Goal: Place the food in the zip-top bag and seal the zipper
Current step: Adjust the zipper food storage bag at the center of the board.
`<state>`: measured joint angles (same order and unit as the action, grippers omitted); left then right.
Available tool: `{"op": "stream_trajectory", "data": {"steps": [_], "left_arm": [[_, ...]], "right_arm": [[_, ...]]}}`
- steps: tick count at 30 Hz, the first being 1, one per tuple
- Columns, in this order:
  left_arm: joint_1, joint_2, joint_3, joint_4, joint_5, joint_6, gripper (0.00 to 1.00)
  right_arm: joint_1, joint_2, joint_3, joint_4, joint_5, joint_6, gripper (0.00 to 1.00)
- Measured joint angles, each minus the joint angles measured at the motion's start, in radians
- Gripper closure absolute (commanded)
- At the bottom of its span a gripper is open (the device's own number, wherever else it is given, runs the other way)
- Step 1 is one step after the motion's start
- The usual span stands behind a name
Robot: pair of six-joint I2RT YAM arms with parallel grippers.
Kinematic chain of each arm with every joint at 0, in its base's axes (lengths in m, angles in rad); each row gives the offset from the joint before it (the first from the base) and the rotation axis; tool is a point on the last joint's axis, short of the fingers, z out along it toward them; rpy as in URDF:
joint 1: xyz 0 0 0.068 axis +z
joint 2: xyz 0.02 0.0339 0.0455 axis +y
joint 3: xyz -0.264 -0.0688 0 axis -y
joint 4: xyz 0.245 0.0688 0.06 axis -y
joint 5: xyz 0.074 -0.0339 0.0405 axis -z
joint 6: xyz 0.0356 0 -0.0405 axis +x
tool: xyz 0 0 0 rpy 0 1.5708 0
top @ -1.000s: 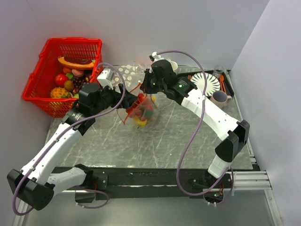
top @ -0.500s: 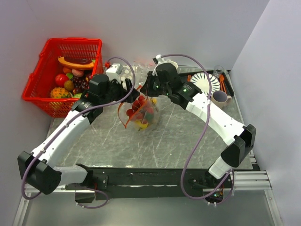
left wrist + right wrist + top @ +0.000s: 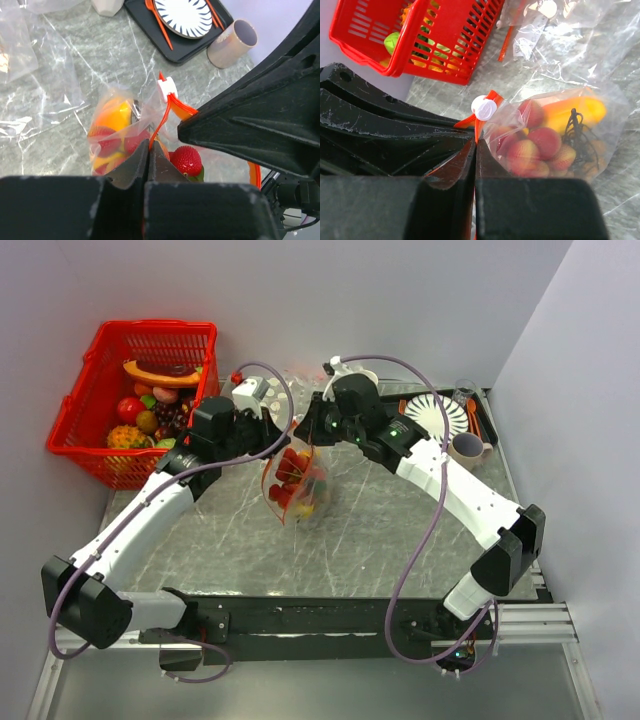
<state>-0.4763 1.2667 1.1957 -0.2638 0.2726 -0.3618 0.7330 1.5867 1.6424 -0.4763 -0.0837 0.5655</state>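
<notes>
With zip-top bag (image 3: pixel 298 485) at frame centre, left pincer (image 3: pixel 148 147) and right pincer (image 3: pixel 475 146) each closed tight on zipper (image 3: pixel 162 117), bag just below both.

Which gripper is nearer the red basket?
Left. The left gripper is shut on the zipper on the side toward the basket. The right gripper is shut on the same zipper just beyond it, farther from the basket.

Left tool (image 3: pixel 148 146), right tool (image 3: pixel 475 144): both closed.

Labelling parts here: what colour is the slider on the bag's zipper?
White slider on the orange-red zipper; right wrist view shows it best.
</notes>
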Motion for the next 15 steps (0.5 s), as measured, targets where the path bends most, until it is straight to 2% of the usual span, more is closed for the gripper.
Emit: {"op": "stream_trajectory", "data": {"steps": [2,8,15], "left_arm": [[0.000,-0.003,0.000,0.011,0.003,0.000,0.99],[0.000,-0.034,-0.011,0.014,0.021,-0.002,0.99],[0.000,-0.061,-0.014,0.011,0.030,-0.001,0.99]], "right_arm": [[-0.001,-0.002,-0.001,0.006,-0.006,-0.002,0.82],[-0.017,-0.076,-0.079,0.048,-0.039,0.000,0.69],[-0.066,-0.192,-0.167,0.084,-0.077,-0.015,0.68]]}}
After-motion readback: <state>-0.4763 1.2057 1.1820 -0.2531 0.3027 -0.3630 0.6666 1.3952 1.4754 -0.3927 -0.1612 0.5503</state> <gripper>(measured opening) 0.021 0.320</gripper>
